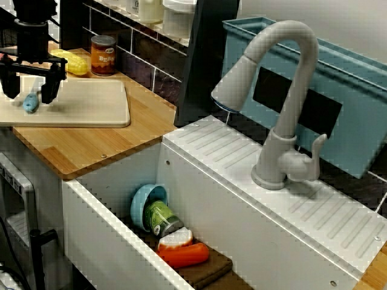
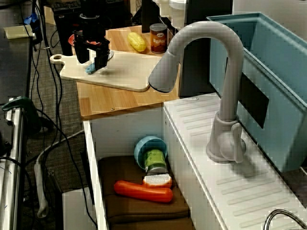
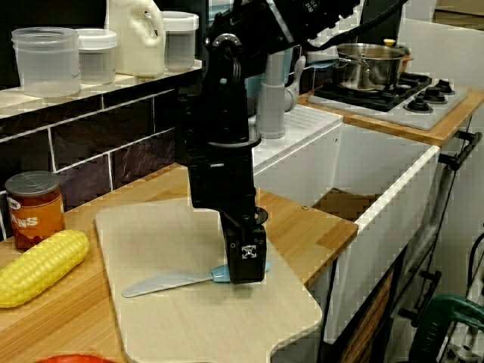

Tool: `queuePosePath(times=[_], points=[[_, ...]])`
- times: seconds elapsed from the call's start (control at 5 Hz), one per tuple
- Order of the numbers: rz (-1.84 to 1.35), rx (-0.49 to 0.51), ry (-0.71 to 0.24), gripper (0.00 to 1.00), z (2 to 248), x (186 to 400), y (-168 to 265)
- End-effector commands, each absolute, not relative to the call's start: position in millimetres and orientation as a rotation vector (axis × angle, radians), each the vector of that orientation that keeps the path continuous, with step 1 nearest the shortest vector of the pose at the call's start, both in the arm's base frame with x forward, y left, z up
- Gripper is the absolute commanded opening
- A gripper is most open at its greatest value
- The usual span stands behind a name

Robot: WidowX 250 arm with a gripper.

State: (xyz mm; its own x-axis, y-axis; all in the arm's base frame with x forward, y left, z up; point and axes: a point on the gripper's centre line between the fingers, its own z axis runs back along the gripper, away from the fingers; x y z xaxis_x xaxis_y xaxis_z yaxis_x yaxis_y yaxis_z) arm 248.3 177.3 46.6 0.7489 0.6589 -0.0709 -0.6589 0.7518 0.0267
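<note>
Counter-level view: the blue-handled knife point(image 3: 162, 283) is laid flat on the cutting board point(image 3: 151, 234), handle under the gripper point(image 3: 246, 276), which is spread wide; its blade is pointed left, toward the corn point(image 3: 38, 268).

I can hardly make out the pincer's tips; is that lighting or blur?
View facing the faucet: even light, a soft shadow at its base, the black pincer swallows detail. View along the sink: blocky edges, no motion blur. View across the cutting board: pincer sharp yet dark; the pot glints.

One knife point(image 3: 162, 284), one corn point(image 3: 38, 267), two cans point(image 3: 32, 209), one board point(image 3: 198, 321).
</note>
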Motion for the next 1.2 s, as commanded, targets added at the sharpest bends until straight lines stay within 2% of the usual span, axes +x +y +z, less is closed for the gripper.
queuePosePath(times=[0.0,0.4,1.0], points=[[0.715,0.009,0.015,1.00,62.8,254.8,183.9],[0.743,0.005,0.023,1.00,55.2,262.7,179.8],[0.744,0.001,0.029,1.00,55.3,262.6,182.1]])
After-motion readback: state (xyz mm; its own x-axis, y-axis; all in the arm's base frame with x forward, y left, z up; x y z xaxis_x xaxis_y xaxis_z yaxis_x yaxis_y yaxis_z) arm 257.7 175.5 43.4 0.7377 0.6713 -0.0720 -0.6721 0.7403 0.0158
